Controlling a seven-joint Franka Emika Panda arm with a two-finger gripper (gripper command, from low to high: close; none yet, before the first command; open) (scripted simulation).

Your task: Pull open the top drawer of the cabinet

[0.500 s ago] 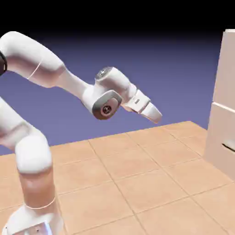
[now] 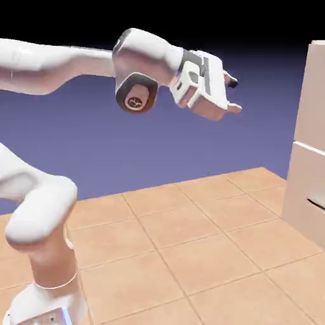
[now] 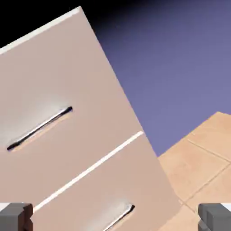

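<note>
Cabinet (image 3: 58, 76) faces look smooth, flat and pale beige.

In the hand view, you see the pale beige cabinet (image 3: 149, 180) tilted, a white seam dividing its flat fronts. Its top drawer (image 3: 67, 72) looks shut, its slim bar handle slanting across the front, above the lower drawer's similar handle.
</note>
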